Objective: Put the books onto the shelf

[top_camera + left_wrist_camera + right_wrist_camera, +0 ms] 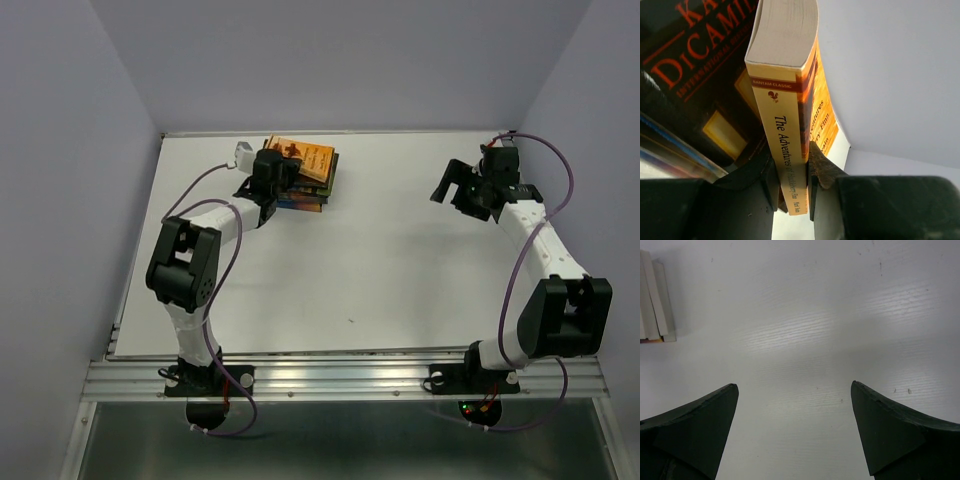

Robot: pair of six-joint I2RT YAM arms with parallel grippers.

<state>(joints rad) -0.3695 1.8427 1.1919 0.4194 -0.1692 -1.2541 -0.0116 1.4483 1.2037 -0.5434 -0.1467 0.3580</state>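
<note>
**Left wrist view: Huckleberry Finn paperback pinched at the far end of its spine**

Left wrist. The left gripper is narrow, its jaws closed on the Huckleberry Finn paperback. One finger presses each cover at the end farthest from the camera.
- The yellow spine faces the lens, and the title reads toward the gripper.
- The long axis runs from the fingers up the frame, leaning a little left, with the page block showing at the near end.
- The orange front cover is on the right, seen almost edge-on.

Just left of the held book is a dark book with orange lettering "DiCamillo", its cover turned toward the paperback. I cannot tell whether the two touch. Under the dark book, the edges of the rest of the stack of books show at the left of the frame.

Right wrist. The right gripper is spread wide with nothing between its fingers. The white table lies beneath it, and a few page edges sit in the far upper-left corner.

Top external. The left arm reaches from its near base to the stack. The stack sits at the far side of the table, left of centre, close to the back wall. The orange cover is uppermost, skewed against the books below it. The right arm holds its gripper at the far right, well apart from the stack, with bare table between them.
</note>
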